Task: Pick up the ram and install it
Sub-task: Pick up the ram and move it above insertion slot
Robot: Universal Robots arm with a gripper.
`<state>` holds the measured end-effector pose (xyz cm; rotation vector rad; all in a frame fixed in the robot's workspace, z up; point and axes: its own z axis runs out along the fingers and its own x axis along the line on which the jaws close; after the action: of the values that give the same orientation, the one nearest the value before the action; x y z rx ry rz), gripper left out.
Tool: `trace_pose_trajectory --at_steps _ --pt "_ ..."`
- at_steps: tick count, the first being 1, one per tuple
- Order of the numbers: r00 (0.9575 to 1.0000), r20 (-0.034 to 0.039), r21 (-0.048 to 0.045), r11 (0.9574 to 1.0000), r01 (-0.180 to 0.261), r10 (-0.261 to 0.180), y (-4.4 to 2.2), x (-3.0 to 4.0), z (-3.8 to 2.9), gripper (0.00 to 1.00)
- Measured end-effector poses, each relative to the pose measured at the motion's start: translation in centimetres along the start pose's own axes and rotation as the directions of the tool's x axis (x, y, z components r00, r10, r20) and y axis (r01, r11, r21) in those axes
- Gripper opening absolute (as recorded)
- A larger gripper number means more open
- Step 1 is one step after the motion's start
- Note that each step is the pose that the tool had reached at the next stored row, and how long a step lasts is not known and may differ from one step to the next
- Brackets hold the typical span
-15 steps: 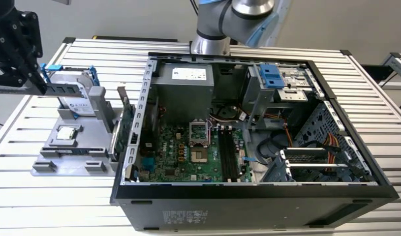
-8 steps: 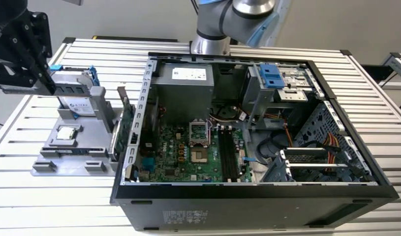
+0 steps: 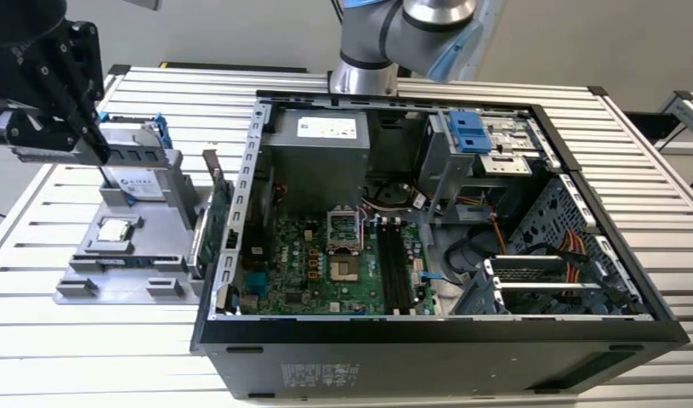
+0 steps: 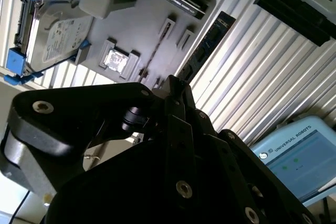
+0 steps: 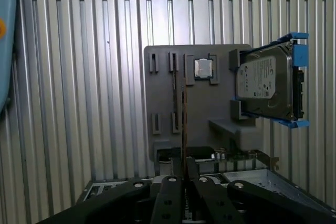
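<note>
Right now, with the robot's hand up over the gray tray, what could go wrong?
The fingers hold the thin ram with much of it sticking out, so it might tilt or slip while carried. The memory slots lie deep inside the computer case, close to cables, so the ram could bump a case wall or snag a cable.

ram [image 3: 213, 223] flanked by hard drive [image 3: 136, 174] and case wall [image 3: 251, 170]; clear overhead; memory slots [image 3: 394, 268] open from above
</note>
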<state>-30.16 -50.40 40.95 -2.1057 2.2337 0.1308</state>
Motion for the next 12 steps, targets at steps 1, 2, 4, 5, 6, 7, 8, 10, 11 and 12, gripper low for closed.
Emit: trace_pose_trajectory --at_steps 1,2,4,5,6,7,8,10,11,12 --pt "1.0000 0.0001 0.0000 1.0000 0.000 0.000 -0.12 -0.01 0.00 0.00" --pt "1.0000 0.0000 0.0000 1.0000 0.000 0.000 -0.24 -0.01 0.00 0.00" --pt "1.0000 -0.0001 -0.0001 1.0000 0.000 0.000 -0.47 -0.03 -0.01 0.00" --pt "1.0000 0.0000 0.0000 1.0000 0.000 0.000 -0.56 -0.03 -0.01 0.00" --pt "1.0000 0.0001 0.0001 1.0000 0.000 0.000 -0.65 -0.04 0.00 0.00" --pt "1.0000 0.0000 0.0000 1.0000 0.000 0.000 -0.74 -0.04 0.00 0.00" --pt "1.0000 0.0000 0.0001 1.0000 0.000 0.000 -0.83 -0.05 0.00 0.00" --pt "1.0000 0.0000 0.0000 1.0000 0.000 0.000 -1.06 -0.06 -0.01 0.00" --pt "1.0000 0.0000 0.0000 1.0000 0.000 0.000 -1.17 -0.07 -0.01 0.00" --pt "1.0000 0.0000 0.0000 1.0000 0.000 0.000 -1.28 -0.08 -0.01 0.00"
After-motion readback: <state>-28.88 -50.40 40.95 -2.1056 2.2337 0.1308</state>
